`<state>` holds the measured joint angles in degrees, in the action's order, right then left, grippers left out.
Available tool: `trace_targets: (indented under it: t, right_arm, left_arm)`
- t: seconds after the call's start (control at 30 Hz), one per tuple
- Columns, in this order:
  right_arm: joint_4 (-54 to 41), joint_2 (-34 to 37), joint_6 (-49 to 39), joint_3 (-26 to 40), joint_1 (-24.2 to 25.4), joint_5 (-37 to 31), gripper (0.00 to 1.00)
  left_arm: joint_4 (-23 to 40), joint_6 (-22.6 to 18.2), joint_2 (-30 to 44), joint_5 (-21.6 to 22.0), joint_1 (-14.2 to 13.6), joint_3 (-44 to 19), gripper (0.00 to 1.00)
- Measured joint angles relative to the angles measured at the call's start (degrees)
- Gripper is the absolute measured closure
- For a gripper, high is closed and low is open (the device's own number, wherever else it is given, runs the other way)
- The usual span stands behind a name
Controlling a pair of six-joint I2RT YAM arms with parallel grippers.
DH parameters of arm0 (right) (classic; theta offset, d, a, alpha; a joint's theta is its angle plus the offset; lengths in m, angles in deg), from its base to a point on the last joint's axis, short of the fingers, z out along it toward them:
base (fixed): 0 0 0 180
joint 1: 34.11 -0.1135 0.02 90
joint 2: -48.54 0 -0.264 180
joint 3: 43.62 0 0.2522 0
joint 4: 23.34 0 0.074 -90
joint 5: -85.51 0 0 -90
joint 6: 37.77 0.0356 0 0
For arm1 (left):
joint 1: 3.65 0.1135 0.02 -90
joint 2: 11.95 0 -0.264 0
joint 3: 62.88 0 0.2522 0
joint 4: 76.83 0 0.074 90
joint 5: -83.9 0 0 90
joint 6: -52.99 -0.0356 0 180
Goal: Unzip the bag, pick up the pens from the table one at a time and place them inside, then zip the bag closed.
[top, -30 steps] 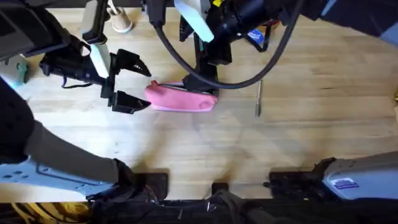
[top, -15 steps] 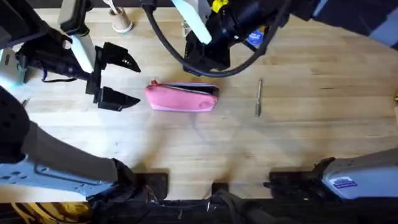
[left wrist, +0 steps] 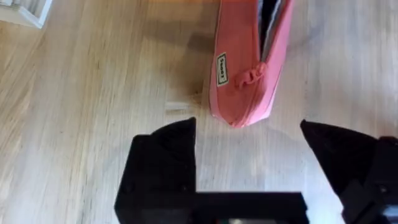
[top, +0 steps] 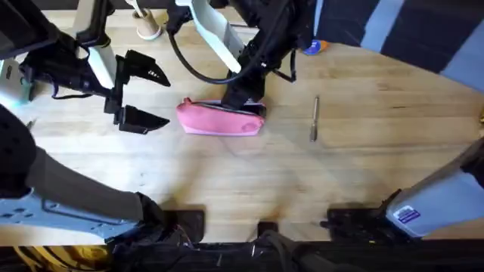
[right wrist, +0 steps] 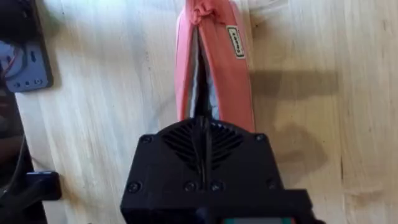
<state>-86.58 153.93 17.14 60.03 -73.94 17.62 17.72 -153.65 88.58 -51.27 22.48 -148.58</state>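
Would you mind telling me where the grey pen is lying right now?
In the overhead view, the pen lies on the bare table, right of centre, apart from the pink bag to its left.

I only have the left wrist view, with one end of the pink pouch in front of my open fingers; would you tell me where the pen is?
Observer: The pen lies on the table past the pouch's other end, apart from it.
Operator: Thank you. Where is the right arm?
Observer: The right gripper is over that far end of the pouch, its fingers shut; I cannot tell whether they pinch fabric.
Operator: How far does the zip opening run?
Observer: In the right wrist view the gap runs from the puller right up to the right fingers.
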Motion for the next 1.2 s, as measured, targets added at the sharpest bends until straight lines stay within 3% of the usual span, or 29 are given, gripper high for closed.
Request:
trace_targets:
  t: [0.23, 0.63, 0.67, 0.7, 0.83, 0.9, 1.2]
  right_arm:
    - [1.4, 3.6, 0.4, 0.0, 0.0, 0.7, 0.966]
    - [6.4, 9.2, 0.7, 0.0, -1.9, 7.9, 0.961]
    - [6.4, 9.4, 0.8, 0.0, -2.0, 8.0, 0.915]
    - [6.4, 9.5, 1.0, 0.0, -2.1, 8.0, 0.807]
    - [6.6, 9.5, 1.0, 0.0, -2.0, 8.2, 0.228]
    - [6.6, 9.6, 0.9, 0.0, -2.0, 8.3, 0.027]
    - [6.6, 9.6, 1.0, 0.0, -2.1, 7.8, 0.005]
  left_arm:
    - [-0.3, 0.0, 0.0, 0.0, 0.0, 0.0, 0.007]
    - [-0.5, 0.0, 0.0, 0.0, 0.0, 0.0, 0.006]
    - [-0.5, 0.0, 0.0, 0.0, 0.0, 0.0, 0.007]
    - [-0.5, 0.0, 0.0, 0.0, 0.0, 0.0, 0.007]
    - [-0.5, 0.0, 0.0, 0.0, 0.0, 0.0, 0.007]
    - [-0.5, 0.0, 0.0, 0.0, 0.0, 0.0, 0.007]
    - [-0.5, 0.0, 0.0, 0.0, 0.0, 0.0, 0.007]
